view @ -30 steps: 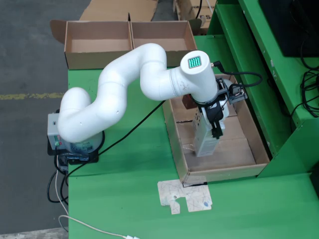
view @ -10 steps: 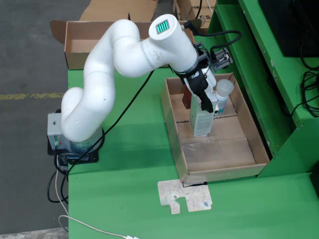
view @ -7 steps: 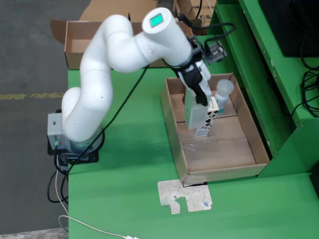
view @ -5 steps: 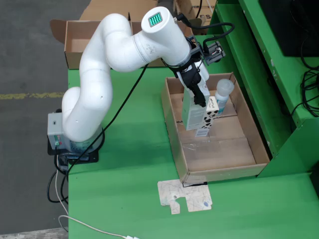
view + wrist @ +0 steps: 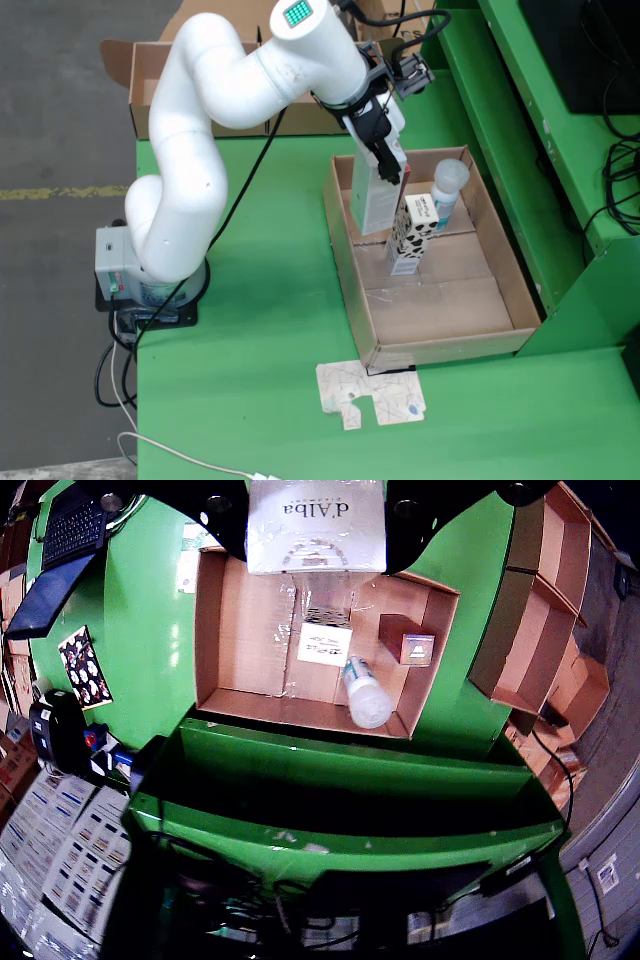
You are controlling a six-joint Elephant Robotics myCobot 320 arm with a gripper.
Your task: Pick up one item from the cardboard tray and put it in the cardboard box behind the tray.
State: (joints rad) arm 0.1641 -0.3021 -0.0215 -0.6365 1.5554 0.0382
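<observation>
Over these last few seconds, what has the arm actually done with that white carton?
The pincer, shut on the white carton, has lifted it partway out of the tray. The spotted carton, the bottle and the small brown box stayed put.

The end effector (image 5: 316, 505) is gripping a white carton (image 5: 316, 527) labelled "d'Alba" at the top edge, hanging partway out of the cardboard tray (image 5: 218, 610). Inside the tray, a cow-patterned carton (image 5: 326, 640) is standing mid-floor, a clear-capped bottle (image 5: 364, 693) is leaning by the near wall, and a small brown box (image 5: 408, 640) is sitting toward the right corner. The green bench (image 5: 140, 610) is surrounding it, with open cardboard boxes (image 5: 530, 610) standing at its right edge.
</observation>
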